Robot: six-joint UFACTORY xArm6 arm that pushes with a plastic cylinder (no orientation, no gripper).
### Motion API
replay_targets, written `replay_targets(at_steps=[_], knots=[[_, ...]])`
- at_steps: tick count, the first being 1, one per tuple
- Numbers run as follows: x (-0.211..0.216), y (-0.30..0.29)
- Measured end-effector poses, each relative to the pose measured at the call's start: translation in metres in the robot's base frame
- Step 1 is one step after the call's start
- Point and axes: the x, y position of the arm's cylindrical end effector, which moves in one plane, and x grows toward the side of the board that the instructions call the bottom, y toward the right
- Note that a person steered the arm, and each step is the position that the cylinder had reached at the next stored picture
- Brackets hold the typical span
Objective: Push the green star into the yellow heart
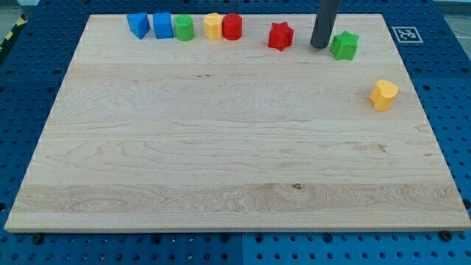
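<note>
The green star (344, 46) lies near the view's top right of the wooden board (221, 162). The yellow heart (383, 95) lies below and to the right of it, near the board's right edge, with a gap between them. My tip (319, 46) stands just left of the green star, close to it or touching it. The rod rises out of the view's top.
A red star (280, 35) lies just left of my tip. Along the top edge stand a red cylinder (232, 26), a yellow block (213, 26), a green cylinder (184, 28) and two blue blocks (163, 25) (137, 24). A blue pegboard surrounds the board.
</note>
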Motion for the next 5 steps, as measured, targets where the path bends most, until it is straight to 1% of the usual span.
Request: replay_targets(at_steps=[1, 2, 3, 4, 5], knots=[[-0.005, 0.03], [0.022, 0.068], [0.066, 0.091], [0.072, 0.098], [0.069, 0.098]])
